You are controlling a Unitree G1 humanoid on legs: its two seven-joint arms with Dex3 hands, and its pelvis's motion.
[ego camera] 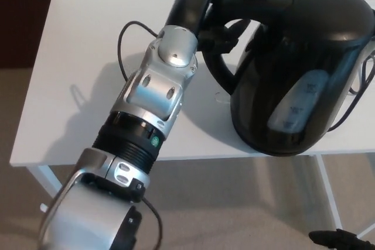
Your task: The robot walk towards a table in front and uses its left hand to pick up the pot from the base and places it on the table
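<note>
The pot (pixel 304 68) is a black electric kettle with a pale water-level window, filling the right of the head view. It looks tilted, and its bottom overlaps the table's front edge. My left hand (pixel 220 7) is shut on the kettle's black handle at the top, with the silver forearm (pixel 155 95) reaching up from the lower left. The base is hidden; only a cable (pixel 358 89) shows at the kettle's right side. A black bit of my right hand (pixel 338 239) shows low at the bottom right corner, below the table.
The white table (pixel 76 86) spans the view, with its front edge running along the lower middle. A thin black cable (pixel 122 39) loops over the table beside my left wrist. A white table leg (pixel 328 194) and beige carpet lie below.
</note>
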